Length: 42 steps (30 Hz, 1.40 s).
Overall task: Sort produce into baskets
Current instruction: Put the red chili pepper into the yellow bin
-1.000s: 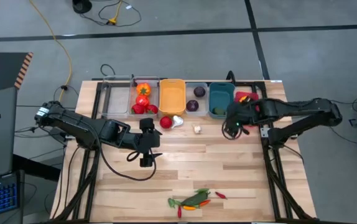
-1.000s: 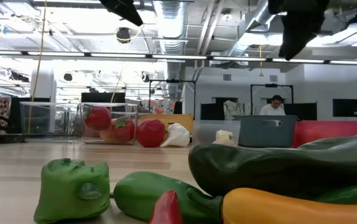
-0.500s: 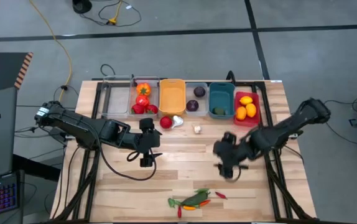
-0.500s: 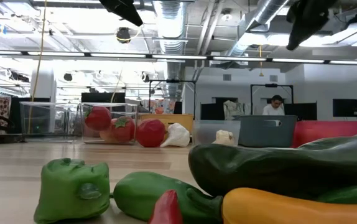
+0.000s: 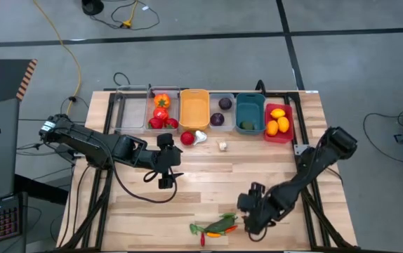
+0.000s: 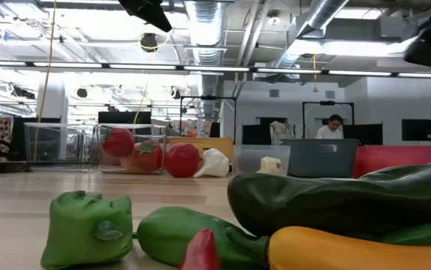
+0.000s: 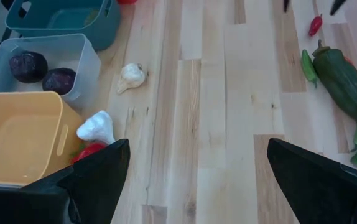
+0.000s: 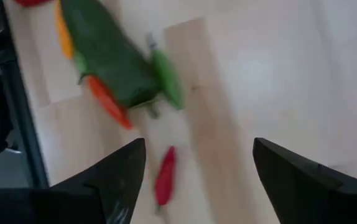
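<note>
6 baskets (image 5: 194, 107), 2 garlic bulbs (image 5: 222, 146), 2 purple balls (image 5: 217, 119), 3 citrus (image 5: 277, 122).

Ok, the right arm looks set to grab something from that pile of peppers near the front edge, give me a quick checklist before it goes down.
1. Right claw open, nothing held: ok.
2. Right claw beside the pile of green and orange toy peppers: ok.
3. Small red toy chili lies apart from the pile, between the right claw's fingers in its wrist view: ok.
4. Which piece is the target: cannot tell.
5. Left claw open at mid-table, away from the pile: ok.
6. Red plastic bin holds only yellow-orange toy citrus; right bin for chilies: cannot tell.
</note>
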Available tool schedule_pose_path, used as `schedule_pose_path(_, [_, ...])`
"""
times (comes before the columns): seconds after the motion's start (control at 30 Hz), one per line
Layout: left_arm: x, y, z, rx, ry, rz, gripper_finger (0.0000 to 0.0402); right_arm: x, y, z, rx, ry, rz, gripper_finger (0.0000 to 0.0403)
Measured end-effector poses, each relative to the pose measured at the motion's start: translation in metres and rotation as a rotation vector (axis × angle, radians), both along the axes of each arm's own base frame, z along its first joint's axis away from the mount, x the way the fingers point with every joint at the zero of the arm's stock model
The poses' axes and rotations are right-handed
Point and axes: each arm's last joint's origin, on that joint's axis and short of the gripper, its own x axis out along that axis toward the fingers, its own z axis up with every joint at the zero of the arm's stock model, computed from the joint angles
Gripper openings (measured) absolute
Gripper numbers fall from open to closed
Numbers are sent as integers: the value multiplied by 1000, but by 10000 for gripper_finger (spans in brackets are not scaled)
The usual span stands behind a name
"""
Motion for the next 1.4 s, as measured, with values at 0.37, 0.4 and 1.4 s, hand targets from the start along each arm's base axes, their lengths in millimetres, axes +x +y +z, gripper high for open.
schedule_pose_path(0.37, [0, 0, 0, -2, -1, 2, 368, 4, 22, -41, -23, 59, 14, 302])
schedule_pose_path(0.4, [0, 0, 0, -2, -1, 2, 368, 4, 22, -44, -25, 69, 15, 301])
schedule_pose_path(1.4, [0, 0, 0, -2, 0, 2, 368, 6, 24, -51, 18, 112, 5, 93])
